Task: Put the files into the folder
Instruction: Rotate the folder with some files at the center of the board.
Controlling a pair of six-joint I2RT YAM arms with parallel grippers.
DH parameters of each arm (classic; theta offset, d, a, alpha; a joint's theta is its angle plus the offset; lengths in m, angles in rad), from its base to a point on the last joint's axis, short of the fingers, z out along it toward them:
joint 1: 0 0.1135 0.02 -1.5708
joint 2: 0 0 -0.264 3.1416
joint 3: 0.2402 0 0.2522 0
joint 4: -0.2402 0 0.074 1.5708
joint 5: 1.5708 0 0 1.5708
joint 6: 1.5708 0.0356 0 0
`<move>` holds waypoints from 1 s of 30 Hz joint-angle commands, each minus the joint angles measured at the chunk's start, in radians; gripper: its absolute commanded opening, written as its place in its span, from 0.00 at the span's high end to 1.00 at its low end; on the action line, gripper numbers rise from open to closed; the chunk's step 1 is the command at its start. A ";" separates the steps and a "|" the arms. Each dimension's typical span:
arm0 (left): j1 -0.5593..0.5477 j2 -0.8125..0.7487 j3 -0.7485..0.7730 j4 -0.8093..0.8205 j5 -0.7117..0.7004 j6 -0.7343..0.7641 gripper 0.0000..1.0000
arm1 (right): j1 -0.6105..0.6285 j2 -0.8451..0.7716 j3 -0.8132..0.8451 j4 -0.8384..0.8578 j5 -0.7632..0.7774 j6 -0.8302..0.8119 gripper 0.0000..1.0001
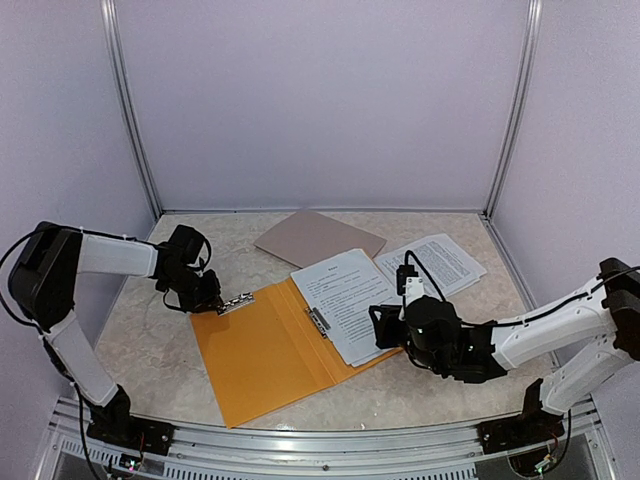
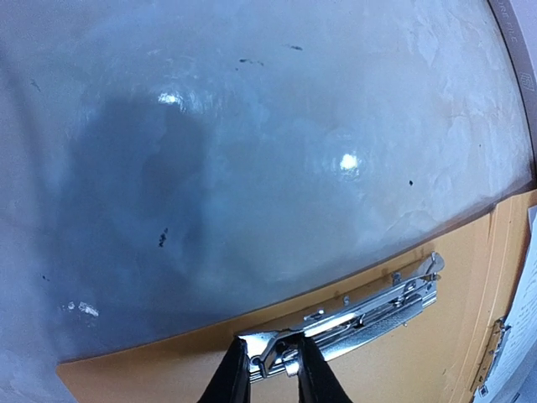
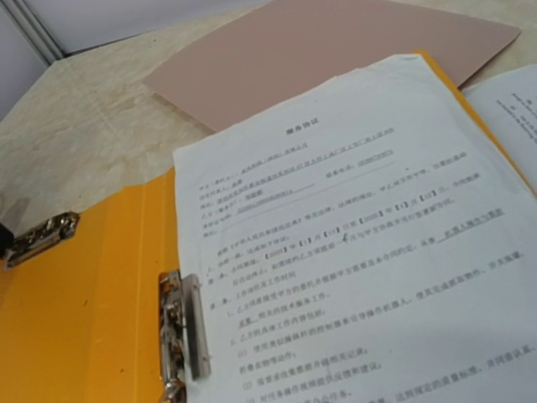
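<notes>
The orange folder lies open on the table, with bare orange on its left half. A white printed sheet of the files rests on its right half, next to the spine clamp. More of the files lie on the table at the right. My left gripper is at the folder's far left edge, its black fingers closing on the end of a metal clip. My right gripper hovers over the sheet's near right edge. Its fingers are out of the right wrist view.
A grey-brown board lies flat at the back, just beyond the folder. Marble-patterned table surface stretches left of the folder. Pale walls and metal posts enclose the table on three sides.
</notes>
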 commanded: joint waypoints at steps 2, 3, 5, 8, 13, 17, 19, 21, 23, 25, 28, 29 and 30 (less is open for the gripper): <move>0.022 0.016 0.035 -0.023 -0.001 0.038 0.86 | -0.011 0.023 0.015 0.018 -0.028 -0.003 0.76; 0.022 0.023 0.038 -0.023 0.001 0.040 0.88 | -0.012 0.026 0.016 0.018 -0.029 -0.001 0.76; 0.022 0.028 0.037 -0.018 0.011 0.039 0.91 | -0.014 0.029 0.015 0.018 -0.033 -0.001 0.76; 0.022 0.032 0.034 -0.011 0.023 0.037 0.95 | -0.017 0.039 0.015 0.021 -0.042 0.004 0.76; 0.023 0.031 0.026 -0.007 0.041 0.033 1.00 | -0.022 0.054 0.019 0.027 -0.059 0.005 0.76; 0.022 0.027 0.019 0.011 0.075 0.049 1.00 | -0.024 0.062 0.022 0.030 -0.065 0.007 0.76; 0.022 0.031 0.022 0.017 0.093 0.065 1.00 | -0.025 0.064 0.025 0.027 -0.066 0.005 0.76; 0.022 0.036 0.030 0.018 0.114 0.093 1.00 | -0.026 0.062 0.027 0.021 -0.065 0.005 0.76; 0.021 0.045 0.042 0.017 0.142 0.130 1.00 | -0.027 0.061 0.029 0.018 -0.064 0.002 0.76; 0.020 0.059 0.062 0.007 0.162 0.170 1.00 | -0.029 0.060 0.034 0.011 -0.064 -0.011 0.76; 0.018 0.080 0.087 -0.004 0.193 0.226 1.00 | -0.033 0.063 0.062 -0.018 -0.062 -0.051 0.76; 0.015 0.088 0.095 -0.008 0.194 0.244 1.00 | -0.036 0.066 0.073 -0.024 -0.063 -0.070 0.76; 0.010 0.093 0.105 -0.015 0.194 0.261 1.00 | -0.044 0.068 0.082 -0.026 -0.073 -0.091 0.76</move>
